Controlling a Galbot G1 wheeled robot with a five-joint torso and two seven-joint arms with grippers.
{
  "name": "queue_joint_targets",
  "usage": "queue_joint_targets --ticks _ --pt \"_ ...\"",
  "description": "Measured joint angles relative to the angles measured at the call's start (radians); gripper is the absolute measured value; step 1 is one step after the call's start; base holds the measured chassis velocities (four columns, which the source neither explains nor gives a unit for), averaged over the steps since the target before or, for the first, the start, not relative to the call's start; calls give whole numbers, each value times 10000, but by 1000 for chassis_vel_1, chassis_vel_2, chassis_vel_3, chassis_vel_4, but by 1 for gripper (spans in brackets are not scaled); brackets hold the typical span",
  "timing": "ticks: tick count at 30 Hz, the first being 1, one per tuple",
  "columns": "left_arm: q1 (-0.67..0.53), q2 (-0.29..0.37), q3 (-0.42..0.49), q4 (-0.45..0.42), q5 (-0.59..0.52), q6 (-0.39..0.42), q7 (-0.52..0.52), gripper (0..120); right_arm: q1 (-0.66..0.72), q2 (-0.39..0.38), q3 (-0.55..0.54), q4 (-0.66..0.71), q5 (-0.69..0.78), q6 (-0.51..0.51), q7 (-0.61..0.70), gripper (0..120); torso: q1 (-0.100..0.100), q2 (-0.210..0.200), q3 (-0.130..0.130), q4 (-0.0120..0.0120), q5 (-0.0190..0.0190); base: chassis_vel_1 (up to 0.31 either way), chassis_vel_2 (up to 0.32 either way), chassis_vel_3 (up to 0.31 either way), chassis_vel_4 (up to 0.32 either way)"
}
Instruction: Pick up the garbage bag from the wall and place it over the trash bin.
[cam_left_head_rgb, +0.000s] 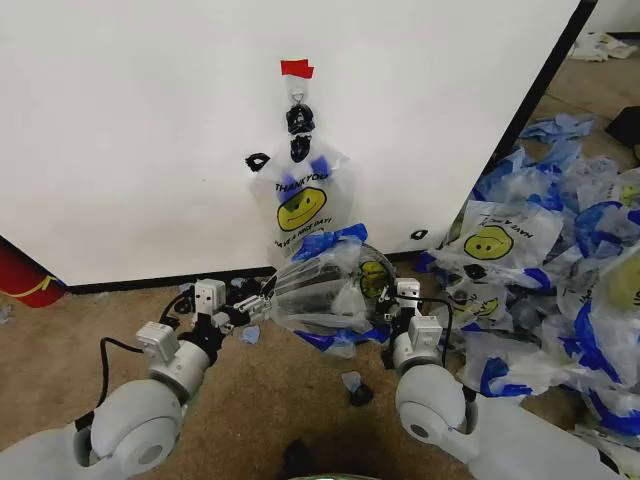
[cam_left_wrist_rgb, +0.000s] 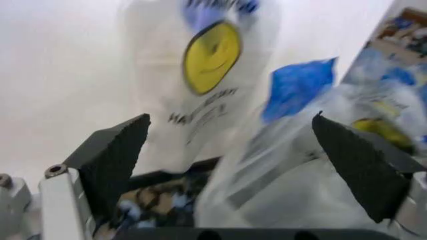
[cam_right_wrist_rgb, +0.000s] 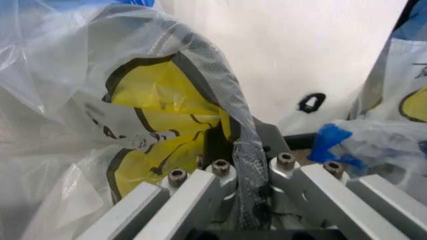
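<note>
A see-through garbage bag (cam_left_head_rgb: 325, 288) with a yellow smiley and blue edges is stretched out low between my two grippers, in front of the white wall (cam_left_head_rgb: 130, 130). My right gripper (cam_left_head_rgb: 402, 306) (cam_right_wrist_rgb: 248, 172) is shut on a twisted strand of this bag (cam_right_wrist_rgb: 160, 115). At the bag's other side my left gripper (cam_left_head_rgb: 256, 299) (cam_left_wrist_rgb: 230, 122) stands open, its black pads (cam_left_wrist_rgb: 120, 165) wide apart and the plastic (cam_left_wrist_rgb: 287, 160) lying loose between them. A dark curved edge, the bag's own gathered plastic, runs into my right gripper.
An identical bag (cam_left_head_rgb: 300, 205) hangs from the hook (cam_left_head_rgb: 297, 95) under the red tape strip (cam_left_head_rgb: 296, 68). A big pile of the same bags (cam_left_head_rgb: 560, 240) covers the floor to the right. A red object (cam_left_head_rgb: 25, 280) sits at far left. Black scraps (cam_left_head_rgb: 358, 392) lie on the carpet.
</note>
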Motion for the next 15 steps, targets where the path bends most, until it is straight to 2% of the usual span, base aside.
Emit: queue_joint_targets --ticks 6,15 --pt "-163 220 -200 -627 -68 -46 492 96 70 -120 -250 223 106 576 -471 0 0 0 0 -1 1 0 0 0 0" --pt "-684 527 267 -438 -10 -111 825 96 564 -334 -1034 363 261 769 -675 0 0 0 0 0 0 0 0 0 0"
